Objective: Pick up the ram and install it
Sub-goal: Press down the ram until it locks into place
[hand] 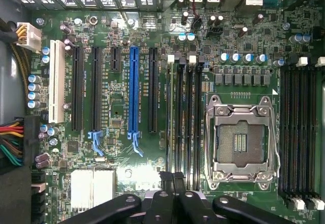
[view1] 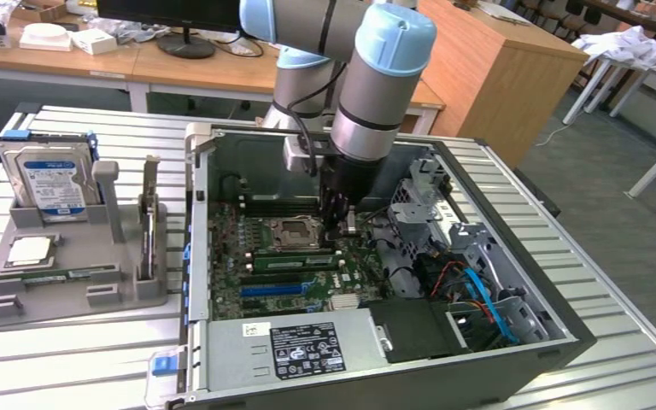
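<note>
Arm reaches down into the open PC case (view1: 511, 342); gripper (view1: 337, 224) sits over the motherboard (hand: 127, 148), just beside the empty CPU socket (hand: 238, 142). Jaws are together, just above a ram stick (view1: 294, 260) seated in the memory slots (hand: 185, 117) near the socket. Second ram stick (view1: 61, 275) stands on edge in the grey holder (view1: 134, 290) on the tabletop (view1: 66, 359), exterior view's left, beside the hard drive (view1: 49, 184) and processor chip (view1: 30, 250).
</note>
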Controlling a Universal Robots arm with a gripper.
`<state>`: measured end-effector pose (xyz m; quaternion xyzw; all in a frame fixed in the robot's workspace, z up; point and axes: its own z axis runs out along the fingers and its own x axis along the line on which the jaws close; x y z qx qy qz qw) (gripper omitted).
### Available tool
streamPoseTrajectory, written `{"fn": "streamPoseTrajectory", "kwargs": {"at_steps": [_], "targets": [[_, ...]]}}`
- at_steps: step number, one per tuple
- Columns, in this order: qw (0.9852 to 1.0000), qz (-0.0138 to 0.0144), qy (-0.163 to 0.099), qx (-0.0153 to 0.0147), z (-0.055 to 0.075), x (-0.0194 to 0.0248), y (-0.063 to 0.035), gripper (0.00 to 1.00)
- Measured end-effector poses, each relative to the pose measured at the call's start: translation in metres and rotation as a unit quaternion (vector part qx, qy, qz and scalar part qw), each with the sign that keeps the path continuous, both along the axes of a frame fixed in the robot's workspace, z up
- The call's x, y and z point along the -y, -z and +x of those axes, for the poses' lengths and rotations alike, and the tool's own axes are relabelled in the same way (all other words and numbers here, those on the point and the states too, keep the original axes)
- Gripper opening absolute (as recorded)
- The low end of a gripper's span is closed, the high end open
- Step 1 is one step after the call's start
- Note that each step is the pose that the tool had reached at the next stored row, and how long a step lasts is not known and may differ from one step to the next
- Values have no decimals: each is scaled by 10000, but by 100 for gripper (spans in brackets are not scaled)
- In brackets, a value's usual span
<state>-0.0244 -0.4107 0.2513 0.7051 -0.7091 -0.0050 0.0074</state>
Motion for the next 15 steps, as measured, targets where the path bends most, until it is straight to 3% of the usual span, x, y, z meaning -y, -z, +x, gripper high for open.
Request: {"fn": "streamPoseTrajectory", "kwargs": {"at_steps": [5,8,11,15], "targets": [[10000,1,-1,-4,19,0,5,10],[10000,0,-1,2,124,0,10,10],[10000,1,1,50,140,-1,34,10],[10000,-3,0,69,123,-1,68,10]]}}
